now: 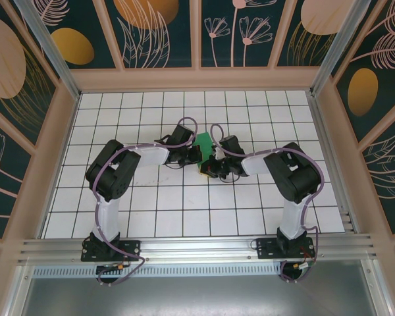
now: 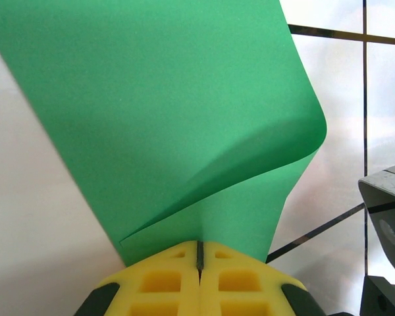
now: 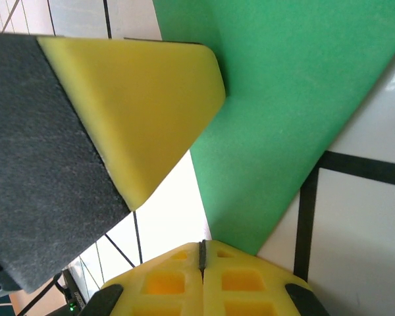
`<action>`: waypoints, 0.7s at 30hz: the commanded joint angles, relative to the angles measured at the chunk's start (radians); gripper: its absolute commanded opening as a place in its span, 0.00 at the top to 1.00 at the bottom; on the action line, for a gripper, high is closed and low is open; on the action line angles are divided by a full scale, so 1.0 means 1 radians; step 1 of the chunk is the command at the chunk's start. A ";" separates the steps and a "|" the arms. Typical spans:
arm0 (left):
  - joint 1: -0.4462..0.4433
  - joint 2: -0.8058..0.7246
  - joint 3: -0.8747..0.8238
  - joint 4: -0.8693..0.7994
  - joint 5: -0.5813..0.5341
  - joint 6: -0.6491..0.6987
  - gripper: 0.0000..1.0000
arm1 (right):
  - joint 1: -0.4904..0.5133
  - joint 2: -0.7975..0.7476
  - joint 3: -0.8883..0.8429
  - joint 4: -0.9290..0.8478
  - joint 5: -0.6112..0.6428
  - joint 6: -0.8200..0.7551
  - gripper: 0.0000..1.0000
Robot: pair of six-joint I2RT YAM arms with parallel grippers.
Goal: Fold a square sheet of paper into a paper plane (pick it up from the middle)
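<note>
The square sheet of paper [image 1: 203, 141] is bright green and held up off the white grid table [image 1: 184, 210] at its middle. My left gripper [image 1: 197, 158] is shut on it. In the left wrist view the sheet [image 2: 184, 99] curls over in a loose fold, and its lower part runs into the closed seam of that gripper [image 2: 199, 247]. My right gripper [image 1: 210, 168] is shut just beside it. In the right wrist view a corner of the paper [image 3: 283, 118] passes under one fingertip of the right gripper [image 3: 201, 245], face-on. The left gripper's yellow finger [image 3: 138, 112] touches the sheet.
Both forearms [image 1: 145, 156] [image 1: 263, 163] reach inward and meet at mid-table, wrists close together. Wooden walls [image 1: 59, 138] and aluminium posts ring the grid surface. Grid tiles in front of and behind the grippers lie bare.
</note>
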 commanded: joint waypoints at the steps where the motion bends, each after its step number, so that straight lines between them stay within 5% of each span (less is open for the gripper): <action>1: 0.001 0.026 -0.036 -0.069 -0.089 -0.001 1.00 | -0.006 -0.080 -0.003 -0.017 0.022 -0.025 1.00; 21: 0.001 0.019 -0.024 -0.073 -0.089 0.010 1.00 | -0.129 0.033 0.170 -0.113 0.144 -0.097 1.00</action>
